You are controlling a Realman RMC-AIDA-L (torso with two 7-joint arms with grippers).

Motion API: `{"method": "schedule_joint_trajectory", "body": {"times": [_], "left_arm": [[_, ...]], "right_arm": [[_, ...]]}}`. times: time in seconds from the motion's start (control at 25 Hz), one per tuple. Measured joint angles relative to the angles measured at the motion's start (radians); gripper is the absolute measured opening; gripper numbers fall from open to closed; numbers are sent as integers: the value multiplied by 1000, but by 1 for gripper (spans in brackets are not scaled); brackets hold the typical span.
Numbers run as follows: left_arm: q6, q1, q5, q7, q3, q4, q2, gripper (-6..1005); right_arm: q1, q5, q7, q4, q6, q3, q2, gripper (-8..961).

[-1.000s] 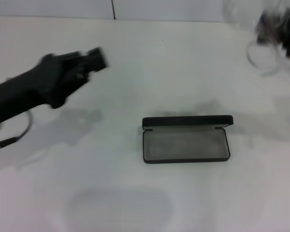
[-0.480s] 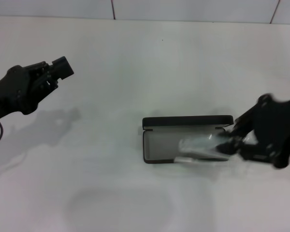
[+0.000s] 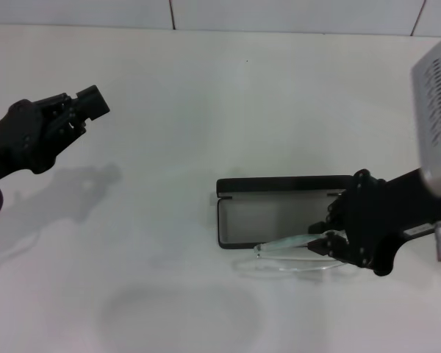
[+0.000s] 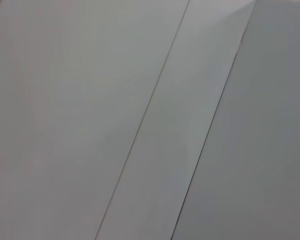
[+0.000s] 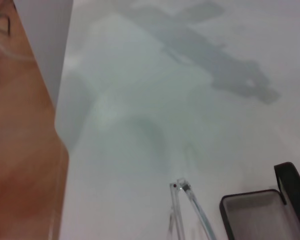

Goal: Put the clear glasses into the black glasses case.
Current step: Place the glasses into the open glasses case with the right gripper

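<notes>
One arm is doing the work: the right gripper [image 3: 329,243] holds the glasses [image 3: 287,245] by their right end, fingers pinched on the frame, low over the table [image 3: 206,88] at the case's near right corner. Case [image 3: 279,215] lies open a little right of the table's centre, lid standing along its far side, grey lining bare, nothing inside. Glasses are not in yet: they hang roughly level along and just outside the near wall of the case, free end reaching toward its near left corner, part of the frame over the wall and the rest over bare table on the near side. The right wrist view shows a folded arm and hinge of the glasses [image 5: 182,200] beside the open case [image 5: 255,215], confirming the offset. Left gripper [image 3: 88,103] is parked raised near the table's left edge; fingers nearly closed. To seat them well, I judge: shift the glasses toward the far side until the whole frame sits over the lining, keep the long axis parallel with the case, and check that both ends clear the short walls, since the fit looks close. Lower until the frame rests on the lining before letting go. Risks: clear plastic snagging the near wall, or nudging the light case.
</notes>
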State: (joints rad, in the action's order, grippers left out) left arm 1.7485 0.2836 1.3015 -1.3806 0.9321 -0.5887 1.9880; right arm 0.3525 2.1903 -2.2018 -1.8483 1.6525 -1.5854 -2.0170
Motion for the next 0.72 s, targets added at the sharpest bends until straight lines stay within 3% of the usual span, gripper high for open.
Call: {"method": "schedule_joint_trajectory", "body": {"times": [0.12, 0.32, 0.72], "left_arm": [[-1, -2, -1, 0, 0, 2, 0, 116], [-3, -3, 0, 0, -12, 9, 2, 118], [-3, -12, -1, 0, -17, 9, 0, 120]], "right_arm": [[-1, 40, -5, -19, -20, -41, 0, 133], [-28, 207, -43, -83, -113, -217, 0, 134], [-94, 347, -46, -89, -284, -358, -3, 136]]}}
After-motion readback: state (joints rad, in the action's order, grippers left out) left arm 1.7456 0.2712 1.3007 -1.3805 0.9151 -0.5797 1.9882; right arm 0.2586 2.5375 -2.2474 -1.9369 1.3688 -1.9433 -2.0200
